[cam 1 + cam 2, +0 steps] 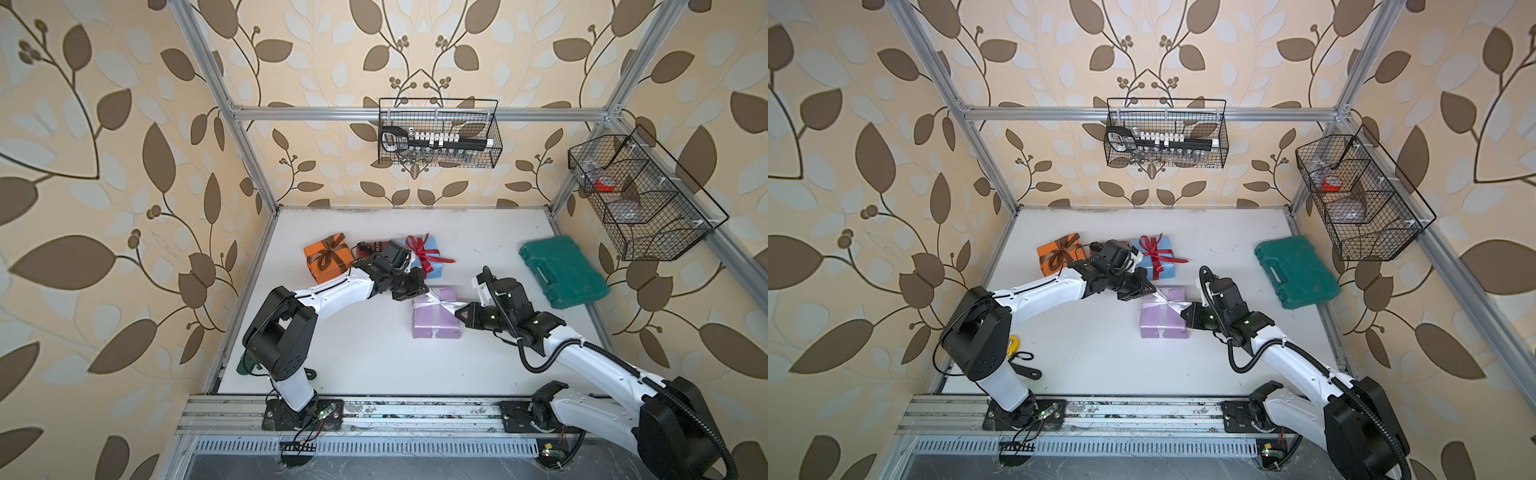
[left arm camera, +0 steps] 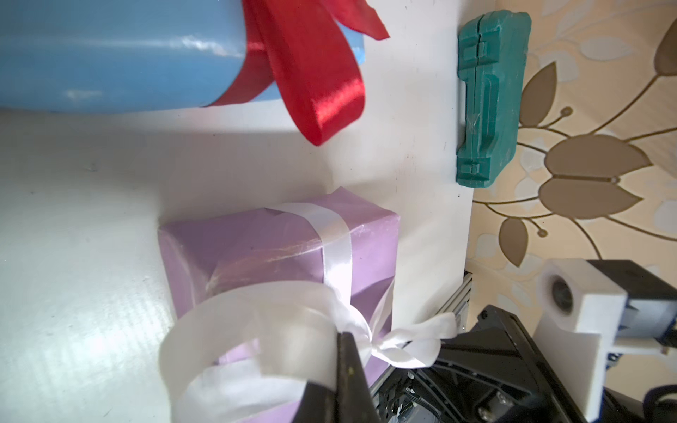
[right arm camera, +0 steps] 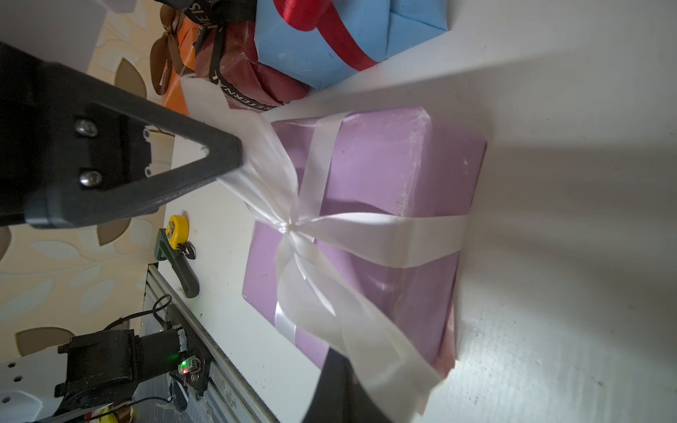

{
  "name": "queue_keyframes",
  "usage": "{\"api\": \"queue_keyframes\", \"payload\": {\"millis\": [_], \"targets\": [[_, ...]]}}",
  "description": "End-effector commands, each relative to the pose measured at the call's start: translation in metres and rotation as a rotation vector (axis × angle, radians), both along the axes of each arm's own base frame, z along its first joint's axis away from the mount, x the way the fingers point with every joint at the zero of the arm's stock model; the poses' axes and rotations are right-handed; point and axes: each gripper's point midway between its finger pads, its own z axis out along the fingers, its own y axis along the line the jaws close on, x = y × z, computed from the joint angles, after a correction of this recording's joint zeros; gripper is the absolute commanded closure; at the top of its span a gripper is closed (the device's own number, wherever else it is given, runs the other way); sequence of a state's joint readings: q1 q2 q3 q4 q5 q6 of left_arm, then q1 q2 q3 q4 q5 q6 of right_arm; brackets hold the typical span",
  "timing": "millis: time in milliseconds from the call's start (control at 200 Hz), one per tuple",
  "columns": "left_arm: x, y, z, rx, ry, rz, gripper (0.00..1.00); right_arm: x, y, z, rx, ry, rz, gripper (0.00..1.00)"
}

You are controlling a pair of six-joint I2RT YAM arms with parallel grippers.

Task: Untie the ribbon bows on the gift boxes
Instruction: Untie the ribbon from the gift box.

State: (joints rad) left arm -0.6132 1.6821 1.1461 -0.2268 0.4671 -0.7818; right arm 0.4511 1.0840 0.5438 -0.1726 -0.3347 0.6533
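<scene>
Beige, brown-leafed wallpaper [image 1: 124, 208]; lilac box [image 3: 384, 164]; white ribbon [image 3: 384, 238]; green case [image 1: 565, 270]

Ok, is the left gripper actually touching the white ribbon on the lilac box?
Touching. In the right wrist view the white ribbon runs taut from its knot straight into the closed left gripper.

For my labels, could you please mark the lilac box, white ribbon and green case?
lilac box [image 3: 384, 164], right wrist view, top face.
white ribbon [image 3: 287, 227], right wrist view, knot.
green case [image 1: 561, 270], in a top view, lid.

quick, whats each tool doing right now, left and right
left tool: closed, holding the white ribbon of the lilac box
right tool: closed, holding the same white ribbon
</scene>
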Motion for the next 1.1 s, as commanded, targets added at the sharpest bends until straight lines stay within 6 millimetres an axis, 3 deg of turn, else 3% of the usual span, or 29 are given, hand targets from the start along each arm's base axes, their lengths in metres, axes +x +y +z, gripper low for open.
{"api": "queue_keyframes", "payload": {"millis": [0,425,750,1005,1025,1100], "targets": [[0.002,0.010,0.020,0.005,-0.071,0.001,1.00,0.003,-0.008,0.002,-0.032,0.005,-0.023,1.00],[-0.001,0.039,0.008,0.024,-0.038,0.053,1.00,0.009,-0.040,-0.002,-0.071,0.012,-0.111,1.00],[0.006,0.085,0.005,0.070,-0.042,0.130,1.00,0.017,-0.073,-0.001,-0.127,0.002,-0.210,1.00],[-0.003,0.121,-0.015,0.115,0.004,0.185,1.00,0.027,-0.103,0.003,-0.119,0.003,-0.307,1.00],[-0.004,0.124,-0.006,0.107,-0.018,0.190,1.00,0.027,-0.105,0.003,-0.120,0.002,-0.313,1.00],[-0.007,0.135,-0.009,0.114,-0.011,0.211,1.00,0.028,-0.111,0.004,-0.126,0.000,-0.330,1.00]]}}
